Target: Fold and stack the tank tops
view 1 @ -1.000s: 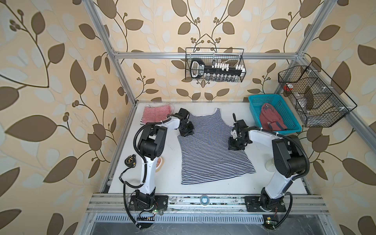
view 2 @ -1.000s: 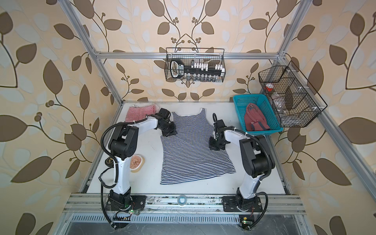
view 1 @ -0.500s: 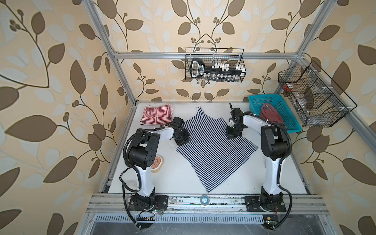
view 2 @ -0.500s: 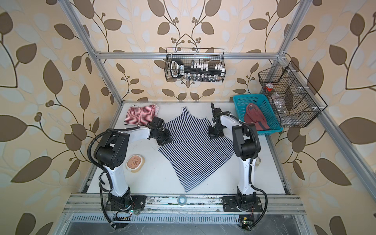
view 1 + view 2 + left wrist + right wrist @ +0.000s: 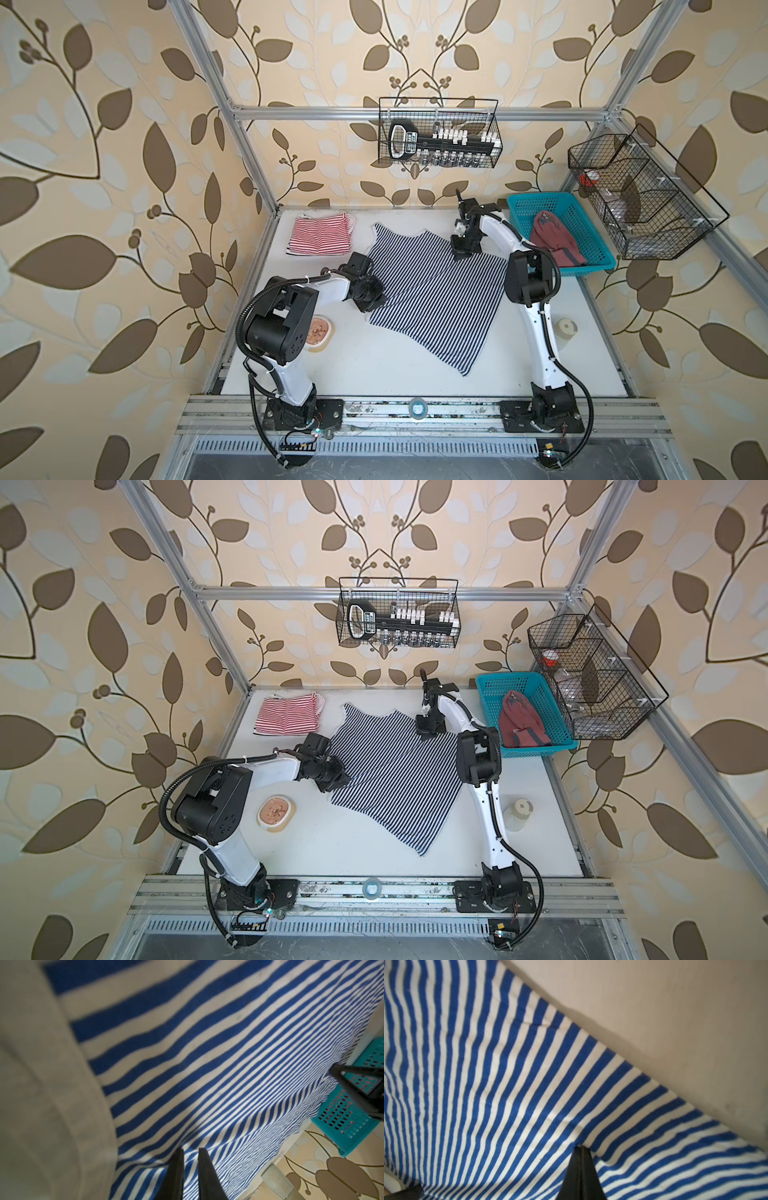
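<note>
The navy-white striped tank top [image 5: 432, 299] [image 5: 395, 779] lies spread and turned diagonally mid-table, one hem corner pointing to the front. My left gripper [image 5: 371, 300] [image 5: 191, 1150] is at its left edge, fingers slightly apart on the striped cloth with nothing pinched between them. My right gripper [image 5: 460, 250] [image 5: 580, 1147] is shut on its far right edge, and the cloth puckers at the tips. The red-white striped tank top [image 5: 320, 235] lies folded at the far left. The dusty red tank top [image 5: 552, 241] lies crumpled in the teal basket [image 5: 536, 198].
A round dish [image 5: 318, 332] sits beside the left arm. A white cup [image 5: 566, 330] stands at the right. A tape roll [image 5: 417, 406] lies on the front rail. Wire baskets hang on the back wall [image 5: 438, 133] and the right wall [image 5: 644, 208].
The navy striped top has swung from straight to diagonal. My right gripper pulled its edge toward the back, while my left gripper drew its edge toward the front left.
</note>
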Controlling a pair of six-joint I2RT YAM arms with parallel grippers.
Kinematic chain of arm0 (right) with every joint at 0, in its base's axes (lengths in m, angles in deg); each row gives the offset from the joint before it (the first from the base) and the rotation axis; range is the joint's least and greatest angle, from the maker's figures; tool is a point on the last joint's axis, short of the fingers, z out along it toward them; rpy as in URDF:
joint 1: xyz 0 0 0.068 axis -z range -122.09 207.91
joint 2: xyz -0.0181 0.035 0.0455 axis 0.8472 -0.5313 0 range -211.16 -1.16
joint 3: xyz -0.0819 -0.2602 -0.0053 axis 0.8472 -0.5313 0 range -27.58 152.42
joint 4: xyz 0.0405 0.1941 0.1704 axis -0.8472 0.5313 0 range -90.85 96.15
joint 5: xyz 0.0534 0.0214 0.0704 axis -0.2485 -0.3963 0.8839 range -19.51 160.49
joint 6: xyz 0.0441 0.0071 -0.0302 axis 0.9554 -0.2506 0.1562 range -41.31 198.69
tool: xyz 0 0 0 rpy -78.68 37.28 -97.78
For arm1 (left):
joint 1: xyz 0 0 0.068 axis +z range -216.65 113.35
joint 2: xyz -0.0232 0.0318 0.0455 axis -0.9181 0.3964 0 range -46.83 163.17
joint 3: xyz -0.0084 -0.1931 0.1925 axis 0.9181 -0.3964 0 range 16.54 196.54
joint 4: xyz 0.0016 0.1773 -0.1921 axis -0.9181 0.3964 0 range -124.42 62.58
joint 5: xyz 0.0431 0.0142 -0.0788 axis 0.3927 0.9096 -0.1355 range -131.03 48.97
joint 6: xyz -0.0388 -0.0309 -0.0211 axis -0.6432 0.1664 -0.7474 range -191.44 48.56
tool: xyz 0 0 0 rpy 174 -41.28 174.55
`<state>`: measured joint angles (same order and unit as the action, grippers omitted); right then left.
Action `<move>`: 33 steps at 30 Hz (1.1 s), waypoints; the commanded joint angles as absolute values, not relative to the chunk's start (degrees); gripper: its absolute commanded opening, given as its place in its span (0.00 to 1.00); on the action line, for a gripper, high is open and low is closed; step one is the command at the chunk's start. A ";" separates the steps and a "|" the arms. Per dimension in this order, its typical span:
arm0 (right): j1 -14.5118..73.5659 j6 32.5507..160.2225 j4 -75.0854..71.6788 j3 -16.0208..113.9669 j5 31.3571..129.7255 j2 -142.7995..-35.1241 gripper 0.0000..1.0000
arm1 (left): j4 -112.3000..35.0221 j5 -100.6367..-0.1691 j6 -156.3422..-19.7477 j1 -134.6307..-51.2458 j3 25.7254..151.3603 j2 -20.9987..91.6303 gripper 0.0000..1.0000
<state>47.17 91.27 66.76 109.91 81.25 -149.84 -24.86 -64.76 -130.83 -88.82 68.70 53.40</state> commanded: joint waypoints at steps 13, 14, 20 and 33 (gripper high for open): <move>50.97 89.36 41.33 82.80 95.17 -126.56 0.13 | -8.36 -52.73 -130.33 -96.23 83.29 44.35 0.24; 50.89 90.06 39.91 79.66 95.13 -123.39 0.14 | -5.94 -50.78 -127.94 -96.16 86.77 44.62 0.26; 50.70 94.95 37.00 59.65 87.75 -109.39 0.14 | 1.88 -48.89 -115.91 -91.97 105.33 56.10 0.25; 49.26 98.59 33.39 34.62 85.25 -96.46 0.11 | 14.91 -52.19 -105.58 -88.53 136.55 86.64 0.17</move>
